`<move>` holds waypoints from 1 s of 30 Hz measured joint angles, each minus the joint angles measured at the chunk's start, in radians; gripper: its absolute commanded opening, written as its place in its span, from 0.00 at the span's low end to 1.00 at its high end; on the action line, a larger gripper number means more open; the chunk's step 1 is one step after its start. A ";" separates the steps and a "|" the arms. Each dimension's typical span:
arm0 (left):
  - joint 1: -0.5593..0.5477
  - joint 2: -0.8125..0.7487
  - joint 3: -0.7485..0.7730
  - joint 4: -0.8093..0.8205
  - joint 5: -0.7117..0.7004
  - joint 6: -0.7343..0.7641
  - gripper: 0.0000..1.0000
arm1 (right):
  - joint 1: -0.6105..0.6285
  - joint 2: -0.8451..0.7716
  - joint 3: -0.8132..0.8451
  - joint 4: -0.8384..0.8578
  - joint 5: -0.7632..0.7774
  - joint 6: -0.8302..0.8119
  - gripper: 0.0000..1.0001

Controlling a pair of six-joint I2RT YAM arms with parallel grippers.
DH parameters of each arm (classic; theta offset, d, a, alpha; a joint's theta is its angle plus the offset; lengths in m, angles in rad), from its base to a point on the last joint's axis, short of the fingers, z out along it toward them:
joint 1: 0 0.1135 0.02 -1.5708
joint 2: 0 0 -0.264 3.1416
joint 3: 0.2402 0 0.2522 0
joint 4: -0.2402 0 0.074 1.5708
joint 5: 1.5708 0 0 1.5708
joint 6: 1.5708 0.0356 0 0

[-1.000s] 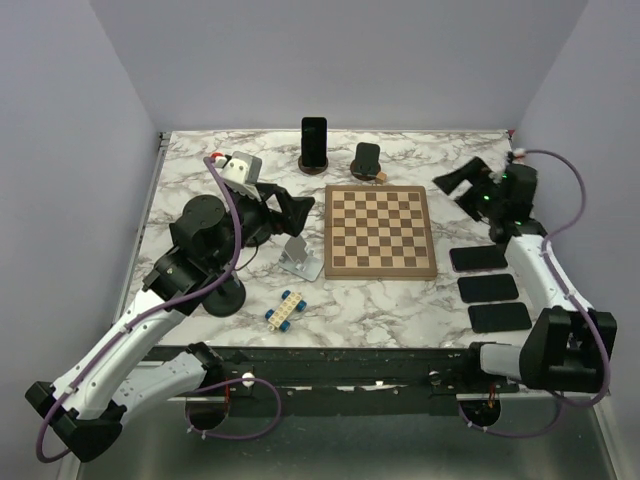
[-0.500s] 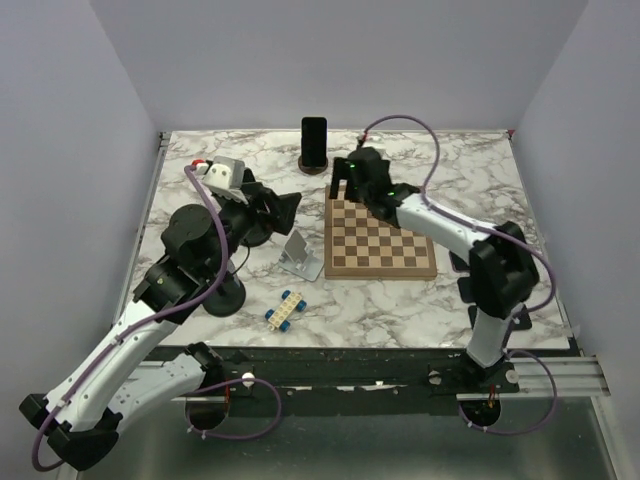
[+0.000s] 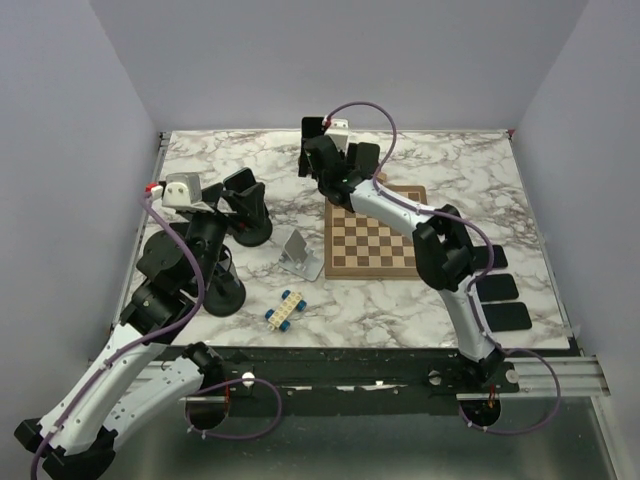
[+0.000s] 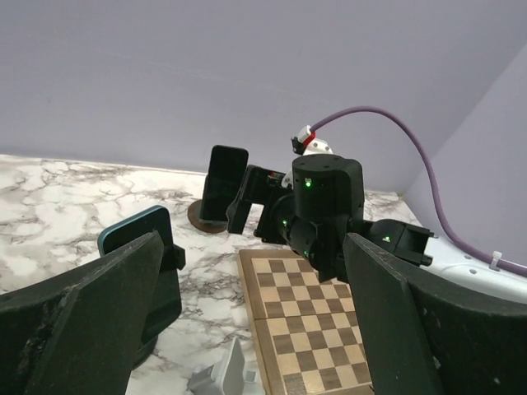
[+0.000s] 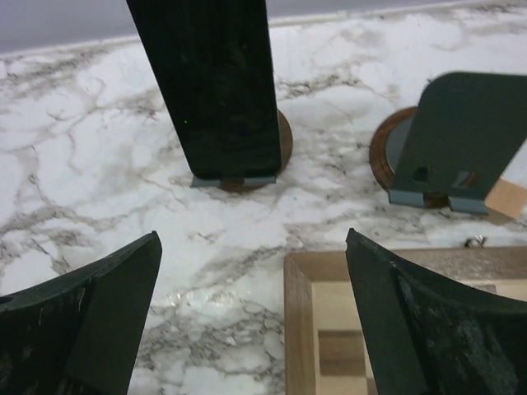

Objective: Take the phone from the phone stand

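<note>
A black phone [image 5: 210, 82] stands upright in a round brown stand [image 5: 282, 141] at the back of the table. It also shows in the top view [image 3: 312, 127] and the left wrist view [image 4: 226, 181]. My right gripper [image 5: 255, 247] is open and empty, just in front of the phone, with its jaws wider than the phone and not touching it. In the top view it [image 3: 320, 152] partly hides the stand. My left gripper [image 4: 255, 329] is open and empty over the left of the table [image 3: 245, 195].
A second brown stand with an empty dark holder [image 5: 457, 136] sits right of the phone. A chessboard [image 3: 375, 235] lies mid-table. A teal-cased phone on a black stand [image 4: 140, 247] is by my left jaw. A silver stand [image 3: 298, 255], a toy brick [image 3: 285, 308] and flat black phones [image 3: 500, 317] lie nearby.
My right arm has swung from the right side of the table across to the back, ending in front of the standing phone. My left gripper has drawn back to the left.
</note>
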 measured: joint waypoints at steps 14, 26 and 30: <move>0.050 0.043 0.000 0.005 0.047 -0.027 0.99 | -0.003 0.183 0.178 0.254 0.065 -0.195 1.00; 0.064 0.048 0.000 0.007 0.086 -0.039 0.99 | -0.025 0.340 0.401 0.329 0.064 -0.304 1.00; 0.071 0.049 0.000 0.007 0.092 -0.042 0.99 | -0.041 0.379 0.440 0.343 0.067 -0.313 1.00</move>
